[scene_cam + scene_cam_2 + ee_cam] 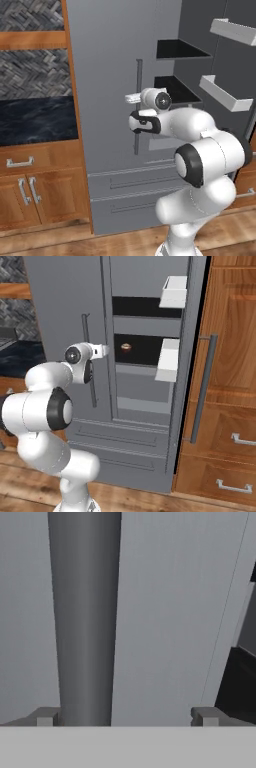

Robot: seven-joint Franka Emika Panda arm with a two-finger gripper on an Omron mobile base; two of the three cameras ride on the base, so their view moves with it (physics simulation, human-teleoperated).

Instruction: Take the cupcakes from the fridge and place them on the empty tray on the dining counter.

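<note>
Facing fridge (110, 75) door, claw (127, 717) spread, beside handle (85, 617)

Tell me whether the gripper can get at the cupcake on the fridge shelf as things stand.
Probably not directly. The gripper is open, facing the closed left door's handle. The cupcake sits off to its side on a black shelf past the opened right door; that opening looks free, but the arm must swing over.

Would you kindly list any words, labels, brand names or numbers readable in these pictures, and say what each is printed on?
There are none to read. The tall grey French-door fridge, its white door bins, the wooden cabinets and the white robot arm all show plain surfaces without lettering. The small dark-wrapped cupcake on the black shelf is too small to show any label.
</note>
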